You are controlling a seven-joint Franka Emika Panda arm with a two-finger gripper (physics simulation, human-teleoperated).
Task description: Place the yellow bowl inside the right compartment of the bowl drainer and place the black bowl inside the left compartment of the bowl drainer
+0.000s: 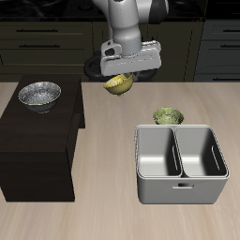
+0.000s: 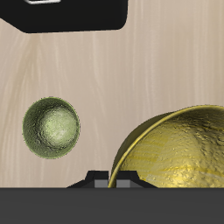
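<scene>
My gripper is shut on the rim of the yellow bowl and holds it in the air above the table, behind the bowl drainer. In the wrist view the yellow bowl hangs tilted just below the fingers. The black bowl, silvery with dark speckles, rests on top of a dark cabinet, apart from the gripper. Both wells of the grey bowl drainer hold nothing.
A small olive-green bowl sits on the table just behind the drainer's back wall. The dark cabinet stands beside the drainer, and the drainer's corner shows in the wrist view. Dark kitchen drawers line the back.
</scene>
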